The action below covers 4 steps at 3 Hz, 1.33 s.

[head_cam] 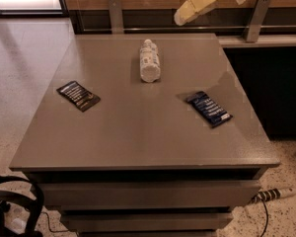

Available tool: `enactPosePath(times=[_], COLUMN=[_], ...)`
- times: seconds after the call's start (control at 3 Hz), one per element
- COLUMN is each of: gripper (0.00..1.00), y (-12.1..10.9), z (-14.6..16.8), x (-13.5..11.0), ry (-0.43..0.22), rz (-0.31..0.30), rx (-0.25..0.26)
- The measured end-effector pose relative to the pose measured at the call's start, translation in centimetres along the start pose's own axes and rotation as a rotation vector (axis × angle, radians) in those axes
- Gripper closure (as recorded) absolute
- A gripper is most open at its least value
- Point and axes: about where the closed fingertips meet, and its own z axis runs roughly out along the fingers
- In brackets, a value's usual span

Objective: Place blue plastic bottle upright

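Observation:
The blue plastic bottle (pixel 149 60) is clear and ribbed with a pale label. It lies on its side on the far middle of the grey table (pixel 138 142), its length running away from me. My gripper (pixel 180 18), cream-coloured, hangs in the air above the table's far edge. It is to the right of and beyond the bottle and does not touch it.
A flat black packet (pixel 78 95) lies at the table's left. A dark-blue snack packet (pixel 208 108) lies at the right. Two metal posts (pixel 115 14) (pixel 256 16) and a wooden wall stand behind the table. A power strip (pixel 274 195) lies on the floor at the right, black gear (pixel 10 206) at the lower left.

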Motion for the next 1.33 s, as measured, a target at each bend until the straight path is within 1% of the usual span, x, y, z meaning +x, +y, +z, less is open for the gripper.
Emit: enactPosePath(times=[0.33,0.67,1.0,1.33], gripper=[0.00,0.00,0.00,0.00], y=[-0.1,-0.1,0.7,1.9], z=[0.8,2.0,3.6,6.1], x=[-0.5,-1.3,-2.3,-3.5], ry=[0.007,0.020,0.063,0.142], rz=[0.027,0.071,0.145,0.197], rx=[-0.019,-0.040,-0.024,0.041])
